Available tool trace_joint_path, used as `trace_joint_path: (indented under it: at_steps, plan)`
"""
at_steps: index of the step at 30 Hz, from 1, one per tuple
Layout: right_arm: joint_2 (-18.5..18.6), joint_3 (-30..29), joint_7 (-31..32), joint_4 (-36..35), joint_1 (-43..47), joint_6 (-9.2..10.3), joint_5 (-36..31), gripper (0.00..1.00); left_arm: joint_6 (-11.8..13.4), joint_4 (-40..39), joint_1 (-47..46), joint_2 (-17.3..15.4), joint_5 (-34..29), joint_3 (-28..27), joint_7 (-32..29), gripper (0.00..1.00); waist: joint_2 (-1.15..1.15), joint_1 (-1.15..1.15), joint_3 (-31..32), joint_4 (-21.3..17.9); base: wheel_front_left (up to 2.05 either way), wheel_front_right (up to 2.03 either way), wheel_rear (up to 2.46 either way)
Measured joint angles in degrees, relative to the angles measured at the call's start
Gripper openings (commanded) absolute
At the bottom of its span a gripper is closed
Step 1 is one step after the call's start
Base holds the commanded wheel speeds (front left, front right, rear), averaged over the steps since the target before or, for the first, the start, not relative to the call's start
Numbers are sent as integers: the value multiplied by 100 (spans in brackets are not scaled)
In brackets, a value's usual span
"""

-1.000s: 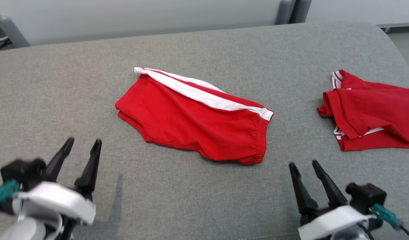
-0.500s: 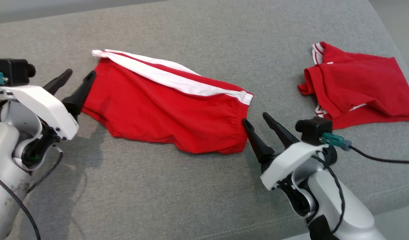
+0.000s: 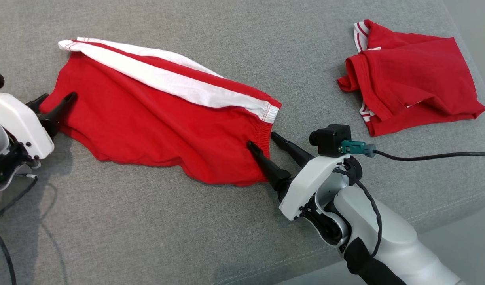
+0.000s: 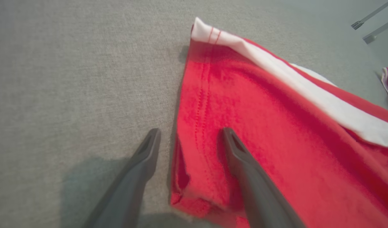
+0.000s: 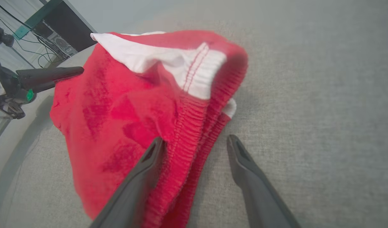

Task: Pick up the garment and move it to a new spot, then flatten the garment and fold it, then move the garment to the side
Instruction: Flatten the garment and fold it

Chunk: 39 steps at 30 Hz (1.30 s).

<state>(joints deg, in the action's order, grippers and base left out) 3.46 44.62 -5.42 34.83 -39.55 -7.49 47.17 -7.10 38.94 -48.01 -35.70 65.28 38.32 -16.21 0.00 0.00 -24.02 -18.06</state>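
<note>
Head view, left to right:

1. The left gripper (image 3: 58, 95) sits at the frame's left edge with its jaws spread wide, holding nothing. Its 2 dark fingers straddle the leg-hem end of the red shorts (image 3: 159, 126). In the left wrist view, 1 finger lies over the bare grey upholstered surface (image 3: 187, 229) and the other over red fabric, with the hem edge between them.

2. The shorts lie spread across the middle of the surface. A white stripe (image 3: 167, 81) runs along the far edge.

3. The right gripper (image 3: 261, 139) is also wide apart and empty. It straddles the elastic waistband (image 5: 194, 126) at the shorts' right end: 1 finger over the red cloth, 1 over grey surface (whether the tips press the cloth cannot be told). A black cable (image 3: 432, 156) trails from its wrist to the right.

4. A loosely folded red shirt (image 3: 412, 79) lies at the far right, well apart from the shorts.
</note>
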Motion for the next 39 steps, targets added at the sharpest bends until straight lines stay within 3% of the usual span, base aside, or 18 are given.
trace_joint_path:
  at_steps: [8,9,11,12,13,14,19,26,34,39]
  plan:
    - [-3,446,-122,377,-372,0,531,100,-40,92,-187,-75,611,209,-492,100,0,0,-19,28,0,0,0]
    - [-5,479,-116,467,-415,0,595,100,-41,92,-197,-67,683,221,-593,85,0,0,-10,45,0,0,0]
    - [2,557,-115,563,-511,0,710,100,-41,104,-243,-45,865,249,-806,28,0,0,2,87,0,0,0]
    - [-2,601,-96,633,-557,0,792,62,-40,130,-266,-19,939,267,-907,0,0,0,13,109,0,0,0]
    - [-1,623,-60,687,-595,0,860,44,-40,141,-272,12,1042,267,-1048,0,0,0,24,129,0,0,0]
    - [0,643,-40,745,-632,0,914,0,-40,156,-270,48,1171,265,-1157,0,0,0,36,149,0,0,0]
    - [5,757,67,1059,-764,-1,1122,0,-40,44,-199,209,1517,288,-1343,0,0,0,116,289,0,0,0]
    - [109,732,434,1171,-808,-1,1444,0,-38,-550,355,238,2050,-55,-853,0,0,0,285,616,0,0,0]
    - [900,593,1248,327,-445,0,2063,0,-37,-1653,1625,137,2131,-208,180,0,0,0,600,1154,0,0,0]
    - [1613,330,1733,-443,127,0,2441,0,-35,-2363,2616,109,2084,-199,858,0,0,0,872,1569,0,0,0]
